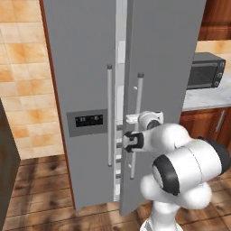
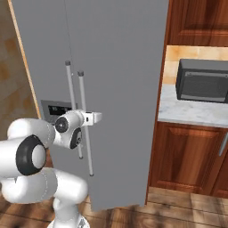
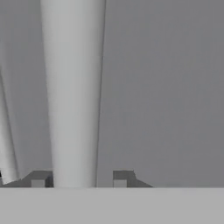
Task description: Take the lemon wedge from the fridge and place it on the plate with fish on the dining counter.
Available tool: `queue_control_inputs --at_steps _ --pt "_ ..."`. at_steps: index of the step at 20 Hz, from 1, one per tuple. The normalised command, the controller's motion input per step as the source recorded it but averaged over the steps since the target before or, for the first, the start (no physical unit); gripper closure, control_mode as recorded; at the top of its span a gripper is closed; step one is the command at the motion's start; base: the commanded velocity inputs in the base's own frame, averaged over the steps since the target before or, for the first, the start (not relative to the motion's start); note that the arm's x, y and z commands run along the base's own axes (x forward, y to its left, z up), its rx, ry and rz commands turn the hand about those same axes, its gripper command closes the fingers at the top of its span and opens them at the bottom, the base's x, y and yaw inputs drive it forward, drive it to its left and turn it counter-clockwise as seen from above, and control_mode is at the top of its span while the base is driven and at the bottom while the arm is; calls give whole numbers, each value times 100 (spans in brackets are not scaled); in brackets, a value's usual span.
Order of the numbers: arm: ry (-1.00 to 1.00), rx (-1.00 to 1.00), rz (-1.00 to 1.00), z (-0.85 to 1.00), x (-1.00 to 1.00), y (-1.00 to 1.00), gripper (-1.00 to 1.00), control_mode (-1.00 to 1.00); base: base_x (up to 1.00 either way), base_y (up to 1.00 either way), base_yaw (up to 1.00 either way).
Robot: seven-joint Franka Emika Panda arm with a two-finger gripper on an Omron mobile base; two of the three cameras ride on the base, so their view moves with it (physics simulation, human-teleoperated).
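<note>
while the fridge (image 1: pixel 85 67) right door stands slightly ajar, the claw (image 3: pixel 78 181) straddles the right door handle (image 3: pixel 74 87). its fingers (image 3: pixel 38 180) sit apart on either side of the bar.

A black microwave (image 2: pixel 202 81) sits on a pale stone desk (image 2: pixel 187 112) with grey veins. Brown wooden cabinets (image 2: pixel 187 156) stand under it, and one has a silver handle (image 2: pixel 222 144). More brown wood (image 2: pixel 198 22) hangs above. The wall (image 1: pixel 22 67) has orange and cream tiles. The floor (image 1: pixel 40 180) is brown wood.
</note>
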Motion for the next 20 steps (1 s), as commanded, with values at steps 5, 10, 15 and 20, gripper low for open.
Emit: queue_control_inputs --at_steps 5,10,15,20 --pt "-14 11 -28 44 -100 -85 100 -100 0 0 0" --pt "-10 19 -31 73 -100 -72 -100 -100 0 0 0" --pt "0 17 -25 47 -100 11 -100 -100 0 0 0" --pt "0 -2 -18 49 -70 99 -100 -100 0 0 0"
